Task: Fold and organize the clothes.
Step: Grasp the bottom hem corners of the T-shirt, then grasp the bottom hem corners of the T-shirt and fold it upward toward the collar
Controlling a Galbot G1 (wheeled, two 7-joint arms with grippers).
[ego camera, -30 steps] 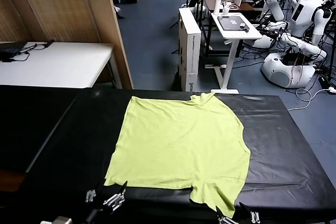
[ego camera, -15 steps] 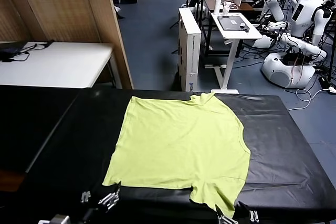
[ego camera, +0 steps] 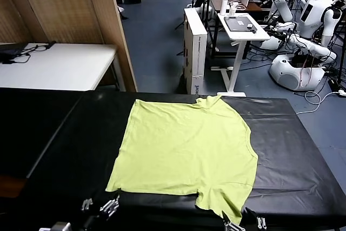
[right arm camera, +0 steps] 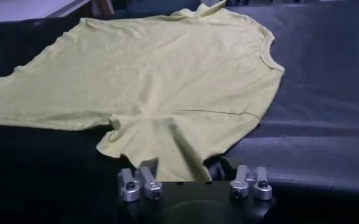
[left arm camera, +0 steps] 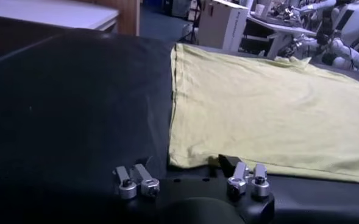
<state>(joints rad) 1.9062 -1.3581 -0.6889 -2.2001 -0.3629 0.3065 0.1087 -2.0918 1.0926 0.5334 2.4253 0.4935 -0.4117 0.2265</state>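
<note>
The lime yellow-green T-shirt [ego camera: 186,150] lies spread flat on the black table [ego camera: 292,150], with its neck at the right. My left gripper [ego camera: 102,206] sits low at the table's near edge, right at the shirt's near left hem corner [left arm camera: 176,159]. In the left wrist view the hem runs just in front of the left gripper [left arm camera: 188,167]. My right gripper [ego camera: 241,221] is at the near right, where the sleeve [right arm camera: 167,143] hangs toward me. In the right wrist view the sleeve's edge runs down into the right gripper [right arm camera: 179,169], which is closing on it.
Behind the black table stand a white side table [ego camera: 59,66] and a wooden partition [ego camera: 70,9] on the left. A cardboard box [ego camera: 195,47], a white stand desk [ego camera: 243,28] and other robots [ego camera: 303,41] are at the back right.
My left gripper has slid a little to the left and toward me, along the shirt's near hem corner. The right gripper stays at the sleeve. The shirt has not moved.
</note>
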